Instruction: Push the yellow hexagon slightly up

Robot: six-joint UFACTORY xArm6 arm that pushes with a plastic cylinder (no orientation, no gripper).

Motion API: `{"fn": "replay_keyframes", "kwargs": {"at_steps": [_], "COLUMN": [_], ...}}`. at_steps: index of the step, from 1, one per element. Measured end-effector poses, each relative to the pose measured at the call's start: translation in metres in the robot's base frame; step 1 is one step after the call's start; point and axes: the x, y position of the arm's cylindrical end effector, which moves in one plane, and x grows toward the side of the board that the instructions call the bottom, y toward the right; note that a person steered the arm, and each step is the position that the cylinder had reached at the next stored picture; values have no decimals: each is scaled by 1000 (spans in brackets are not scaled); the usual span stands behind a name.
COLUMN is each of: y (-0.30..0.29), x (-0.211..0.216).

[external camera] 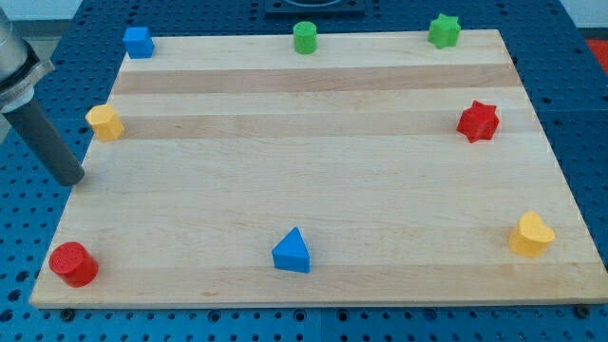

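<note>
Pale wooden board surface (313, 161): light tan, with lengthwise bands of slightly darker and lighter grain.
Surrounding perforated base plate (579, 57): bright blue, patterned with a regular grid of dark holes.
Yellow hexagon block (104, 123): warm yellow, plain.
Yellow heart-shaped block (531, 235): the same yellow, plain.
Blue cube block (139, 42): mid blue.
Blue triangular block (292, 252): mid blue, lighter on its top face.
Green cylinder block (305, 38): bright green.
Green star block (444, 31): bright green.
Red star block (478, 121): deep red.
Red cylinder block (73, 264): deep red.
Straight rod ending in my tip (72, 180): dark grey, unpatterned.
</note>
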Motion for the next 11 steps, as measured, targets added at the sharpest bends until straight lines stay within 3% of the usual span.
{"fn": "replay_keyframes", "kwargs": {"at_steps": [4, 6, 7, 8, 10, 11], "y": [93, 4, 0, 0, -1, 0], "x": [-1, -6, -14, -59, -67, -99]}}
